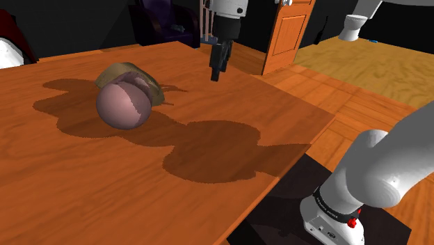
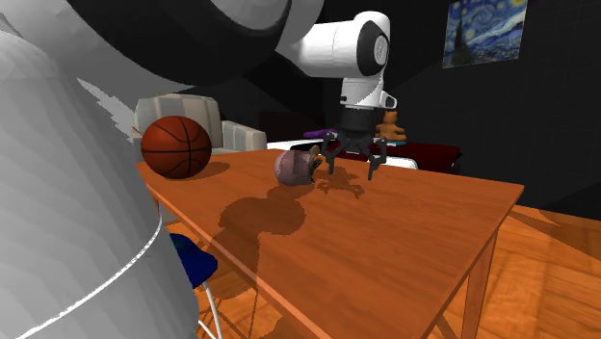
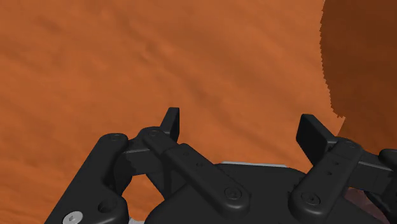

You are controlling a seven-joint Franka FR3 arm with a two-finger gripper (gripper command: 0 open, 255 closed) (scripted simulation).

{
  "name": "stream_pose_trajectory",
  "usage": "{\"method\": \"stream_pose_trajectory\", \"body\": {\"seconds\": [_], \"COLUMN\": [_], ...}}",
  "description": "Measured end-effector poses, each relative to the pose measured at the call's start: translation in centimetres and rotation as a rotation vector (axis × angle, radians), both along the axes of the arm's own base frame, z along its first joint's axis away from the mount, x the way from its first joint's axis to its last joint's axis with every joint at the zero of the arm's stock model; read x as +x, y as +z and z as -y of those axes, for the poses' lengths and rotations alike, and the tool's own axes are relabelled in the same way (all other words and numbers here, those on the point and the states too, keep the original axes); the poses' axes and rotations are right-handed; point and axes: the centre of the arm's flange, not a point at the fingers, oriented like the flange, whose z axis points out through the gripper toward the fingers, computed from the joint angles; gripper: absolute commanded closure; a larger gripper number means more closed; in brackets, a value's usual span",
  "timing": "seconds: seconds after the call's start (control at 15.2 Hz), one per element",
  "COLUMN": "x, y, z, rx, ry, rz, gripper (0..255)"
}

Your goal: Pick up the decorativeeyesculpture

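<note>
The eye sculpture [image 1: 124,104], a pinkish ball in an olive-brown lid-like shell, lies on the wooden table [image 1: 209,202]. In the shoulder view my black gripper [image 1: 218,69] hangs just above the table, to the right of the sculpture and apart from it. The second exterior view has the sculpture [image 2: 292,167] just left of the gripper [image 2: 351,169], whose fingers stand spread. In the wrist view the gripper [image 3: 240,127] is open over bare table [image 3: 127,63] with nothing between the fingers.
A basketball [image 2: 176,146] rests on the table to the left of the sculpture in the second exterior view. A pale sofa [image 2: 236,135] stands behind it. An orange door [image 1: 288,31] is beyond the table. The table edge [image 1: 299,160] runs close to the stand [image 1: 334,216].
</note>
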Motion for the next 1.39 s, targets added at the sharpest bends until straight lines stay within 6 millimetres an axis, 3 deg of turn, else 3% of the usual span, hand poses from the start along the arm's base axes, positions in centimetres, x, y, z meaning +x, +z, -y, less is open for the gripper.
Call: {"method": "stream_pose_trajectory", "body": {"seconds": [0.33,0.92,1.39], "x": [1.9,3.2,3.1], "y": [2.1,5.1,2.5], "z": [-5.7,-15.9,-16.7], "rx": [0.035,0.097,0.103], "ry": [0.115,0.318,0.337], "rz": [0.006,0.016,0.017], "gripper": [0,0,0]}}
